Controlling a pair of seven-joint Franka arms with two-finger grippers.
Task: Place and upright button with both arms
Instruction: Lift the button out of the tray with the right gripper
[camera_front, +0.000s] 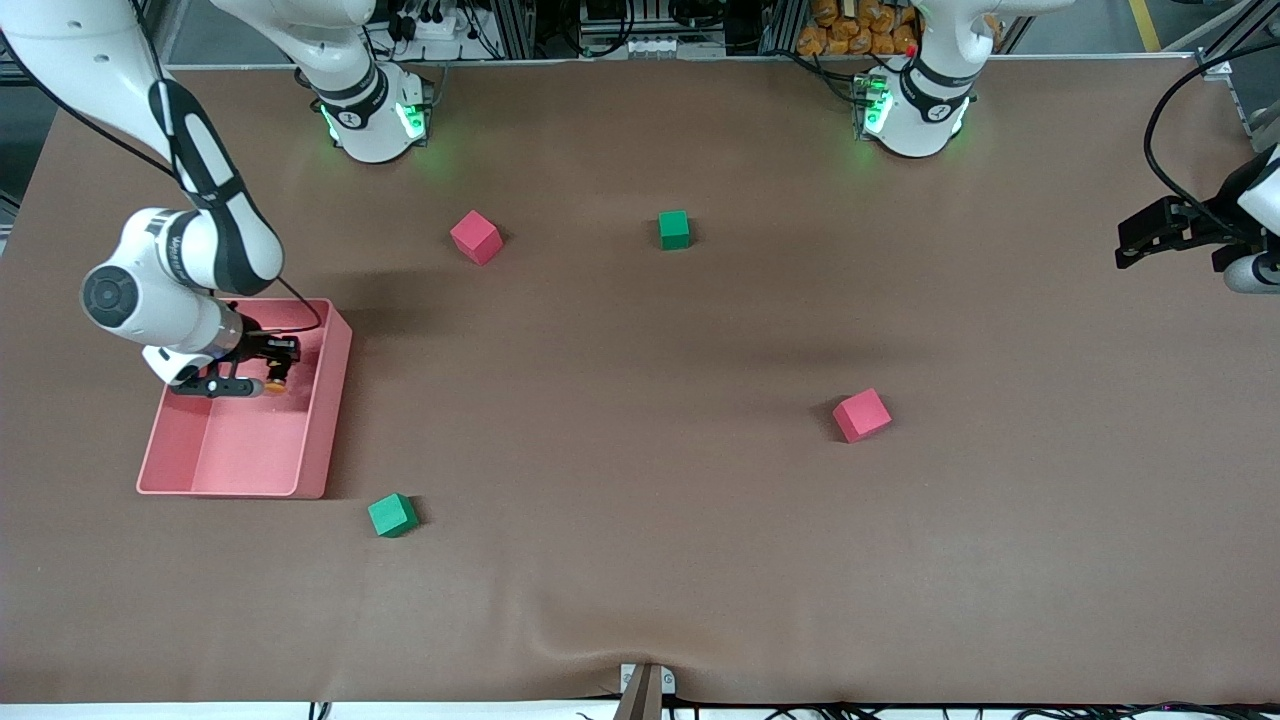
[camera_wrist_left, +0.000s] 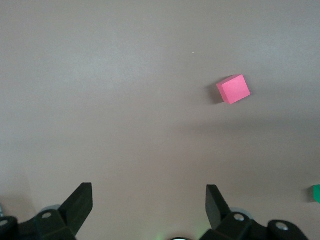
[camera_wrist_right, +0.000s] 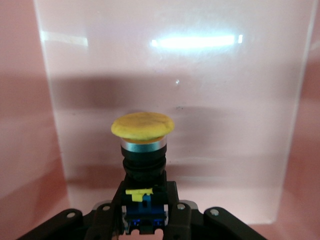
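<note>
The button (camera_front: 275, 381) has an orange cap and a black-blue body. My right gripper (camera_front: 272, 372) is down inside the pink bin (camera_front: 322, 420) and shut on it. In the right wrist view the button (camera_wrist_right: 142, 125) points its cap sideways, toward the top of the picture. The right gripper (camera_wrist_right: 145, 207) clamps the blue lower body between its fingers (camera_wrist_right: 116, 205). My left gripper (camera_front: 1140, 245) hangs open over the table's edge at the left arm's end and waits. In the left wrist view the left gripper (camera_wrist_left: 149, 192) holds nothing, with bare table below.
Loose cubes lie on the brown table: a pink cube (camera_front: 476, 237) and a green cube (camera_front: 674, 229) toward the bases, another pink cube (camera_front: 861, 414) mid-table, a green cube (camera_front: 392, 515) beside the bin's near corner. The left wrist view shows a pink cube (camera_wrist_left: 233, 89).
</note>
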